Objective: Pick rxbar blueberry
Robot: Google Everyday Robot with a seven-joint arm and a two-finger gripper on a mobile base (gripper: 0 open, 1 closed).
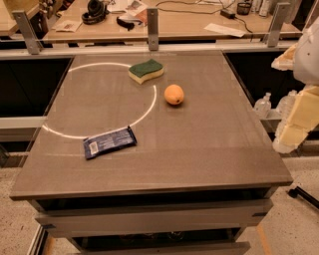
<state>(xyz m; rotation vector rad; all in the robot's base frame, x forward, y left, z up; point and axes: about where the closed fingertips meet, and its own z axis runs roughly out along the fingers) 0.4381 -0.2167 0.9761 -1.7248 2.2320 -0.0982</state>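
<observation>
The rxbar blueberry (109, 142) lies flat on the grey table top (209, 139), near the front left, with its white label patch at the left end. It is a shiny dark blue wrapper, slightly angled. My gripper (290, 133) hangs at the right edge of the view, beside the table's right side and off the table top, far to the right of the bar. Nothing shows in it.
A green-and-yellow sponge (145, 70) lies at the table's back middle and an orange round fruit (174, 94) sits in front of it. A bright ring of light marks the left half. Plastic bottles (262, 105) stand low at the right. A cluttered desk (169, 15) runs behind.
</observation>
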